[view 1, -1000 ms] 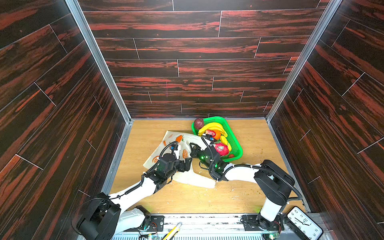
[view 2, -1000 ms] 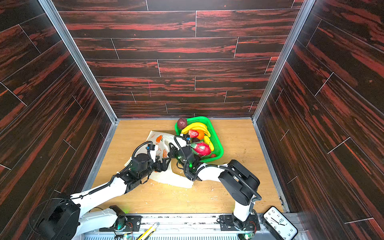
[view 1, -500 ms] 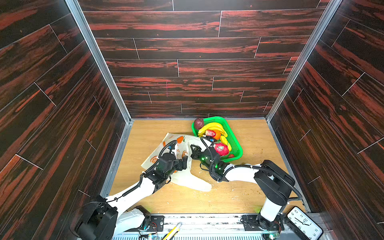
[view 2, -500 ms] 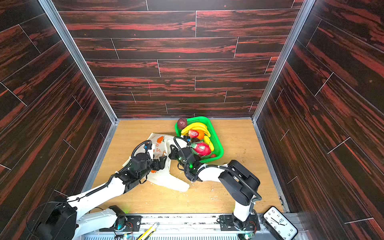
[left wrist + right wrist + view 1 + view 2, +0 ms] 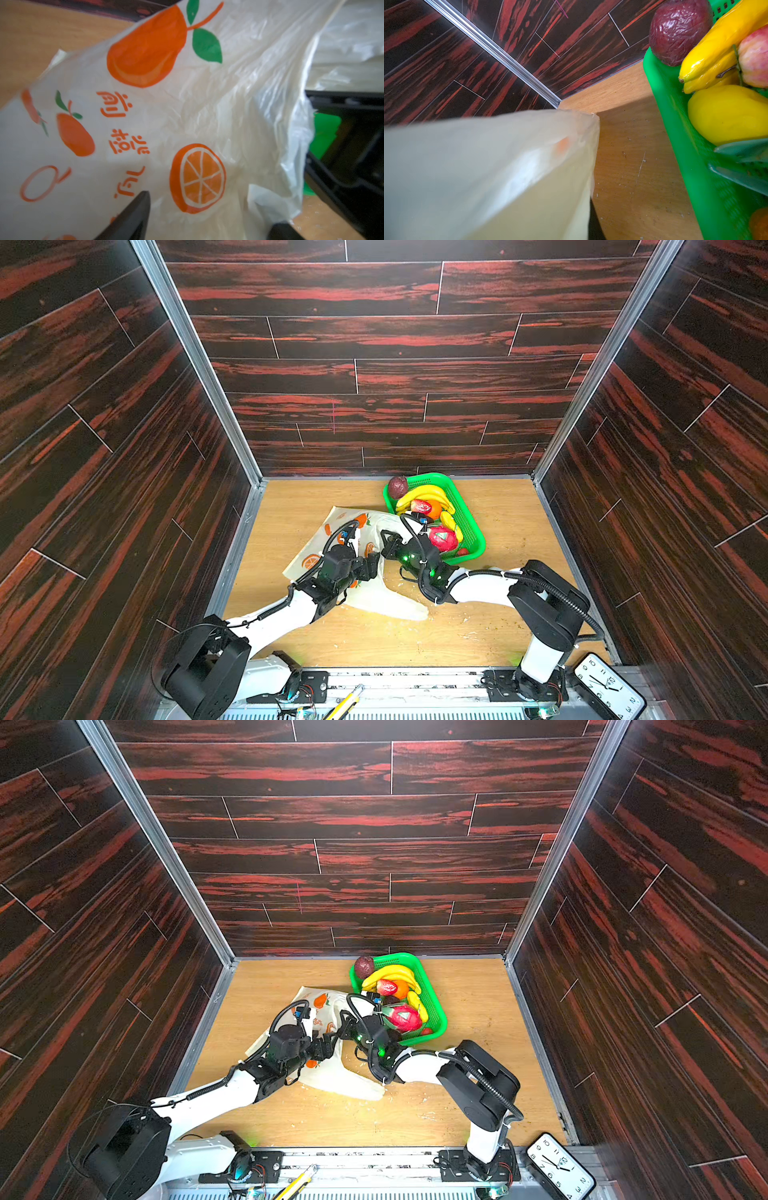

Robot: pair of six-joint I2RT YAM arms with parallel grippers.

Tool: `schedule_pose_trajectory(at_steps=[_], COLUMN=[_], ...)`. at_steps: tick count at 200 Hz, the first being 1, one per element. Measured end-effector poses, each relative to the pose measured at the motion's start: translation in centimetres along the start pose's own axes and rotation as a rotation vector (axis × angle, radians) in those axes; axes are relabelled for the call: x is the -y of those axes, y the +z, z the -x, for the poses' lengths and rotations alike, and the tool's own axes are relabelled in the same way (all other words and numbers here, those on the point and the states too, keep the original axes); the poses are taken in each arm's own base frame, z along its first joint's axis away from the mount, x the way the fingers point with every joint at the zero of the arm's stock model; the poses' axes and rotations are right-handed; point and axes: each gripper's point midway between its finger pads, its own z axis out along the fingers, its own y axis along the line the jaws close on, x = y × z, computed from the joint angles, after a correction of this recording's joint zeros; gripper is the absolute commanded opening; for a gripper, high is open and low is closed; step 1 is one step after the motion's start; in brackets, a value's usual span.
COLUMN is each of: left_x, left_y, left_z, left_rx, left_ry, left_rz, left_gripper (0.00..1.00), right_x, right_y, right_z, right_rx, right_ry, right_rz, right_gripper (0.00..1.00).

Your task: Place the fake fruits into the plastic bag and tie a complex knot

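Counter (image 5: 498,614): light wood top, walled by dark red-streaked panels.
Plastic bag (image 5: 386,599) (image 5: 345,1077): cream-white film with orange prints. It lies left of the counter's middle, just beside the basket. One part is drawn up off the counter to the right jaws, and the rest lies flat toward the front edge.
Green basket (image 5: 471,526) (image 5: 436,1006): near the far edge, right of middle.
Fake fruits (image 5: 432,510): all those seen lie in the basket.
Basket contents: bananas (image 5: 424,493) on top, dark purple ball (image 5: 397,487) at the basket's far-left corner, pink dragon fruit (image 5: 442,538) at its near end.
Left gripper (image 5: 372,566) (image 5: 207,226): over the bag's printed face. The jaws are parted with film between them; I cannot tell whether they press it.
Right gripper (image 5: 388,541): between bag and basket, jaws clenched on the bag's film. In the wrist view the film (image 5: 488,176) hides the fingers.
Clock (image 5: 609,686): front right corner.
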Motion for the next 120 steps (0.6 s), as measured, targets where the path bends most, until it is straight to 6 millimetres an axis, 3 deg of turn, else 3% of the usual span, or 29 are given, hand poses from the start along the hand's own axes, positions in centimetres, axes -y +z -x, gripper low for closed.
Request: schedule_pose_trajectory(at_steps=[38, 72, 120], left_x=[-0.8, -1.8, -3.1], left_y=[-0.1, -2.1, -5.9], left_z=[0.4, 2.8, 9.3], left_rx=[-0.015, -0.025, -0.057], left_ry=[0.010, 0.060, 0.073], left_rz=[0.063, 0.170, 0.229], left_gripper=[0.00, 0.00, 0.00], right_x=[0.3, 0.9, 3.5], right_y=[-0.1, -0.9, -1.5], right_z=[-0.3, -0.4, -0.3], right_rx=[-0.013, -0.040, -0.119], right_ry=[0.002, -0.024, -0.082], right_rz=[-0.011, -0.052, -0.126], right_gripper=[0.00, 0.00, 0.00])
